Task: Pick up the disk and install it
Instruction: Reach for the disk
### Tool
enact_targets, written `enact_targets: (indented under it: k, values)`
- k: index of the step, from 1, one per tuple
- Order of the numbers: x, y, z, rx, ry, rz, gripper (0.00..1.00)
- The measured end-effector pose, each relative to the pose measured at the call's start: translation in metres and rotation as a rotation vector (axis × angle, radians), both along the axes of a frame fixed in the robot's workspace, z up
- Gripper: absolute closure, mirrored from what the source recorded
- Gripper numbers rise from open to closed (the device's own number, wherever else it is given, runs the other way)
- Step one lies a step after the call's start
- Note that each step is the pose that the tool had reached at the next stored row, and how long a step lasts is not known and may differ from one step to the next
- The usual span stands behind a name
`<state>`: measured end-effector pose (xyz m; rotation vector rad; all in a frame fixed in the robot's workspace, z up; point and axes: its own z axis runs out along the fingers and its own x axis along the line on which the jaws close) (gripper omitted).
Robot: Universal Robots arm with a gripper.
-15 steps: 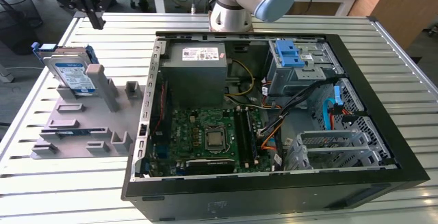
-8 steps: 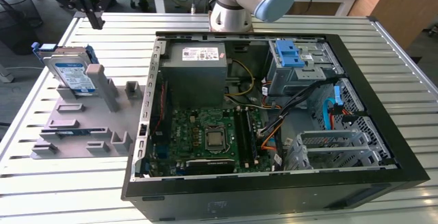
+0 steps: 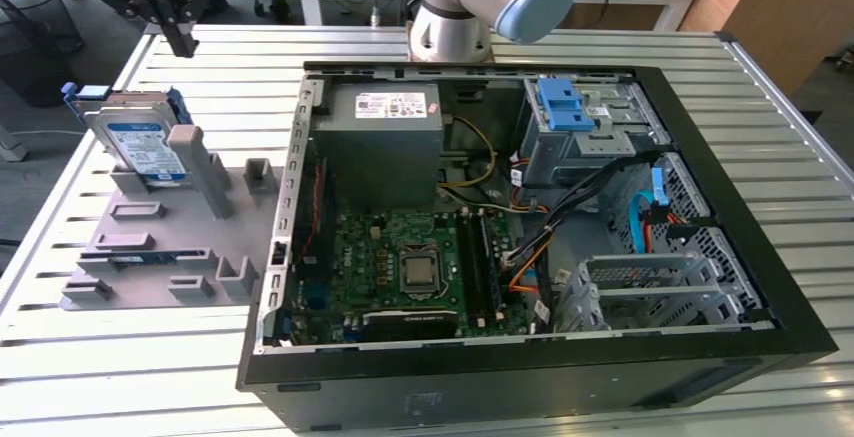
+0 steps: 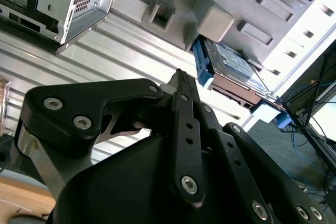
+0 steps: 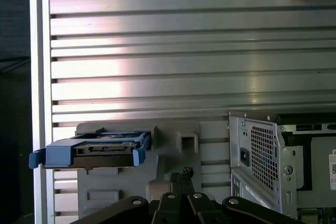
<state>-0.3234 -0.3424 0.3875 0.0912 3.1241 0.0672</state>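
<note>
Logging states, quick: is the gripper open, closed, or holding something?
Gripper: closed, holding nothing, clear of the disk.

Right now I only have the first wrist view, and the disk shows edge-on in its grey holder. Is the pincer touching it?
Observer: No. In the exterior view the pincer hangs higher than the disk and apart from it, shut and empty.
Operator: How does the disk stand?
Observer: Upright on its edge in the grey holder, with its labelled face toward the exterior camera.
Operator: And the case?
Observer: The computer case lies open side up on the exterior view's right of the holder. A blue latch piece sits inside it.
</note>
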Motion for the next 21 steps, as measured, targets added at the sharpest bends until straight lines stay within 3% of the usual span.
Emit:
enact_targets:
  k: [21]
  values:
    - [-0.0168,0.0001,-0.0002,-0.0001,0.0001,0.0,0.89]
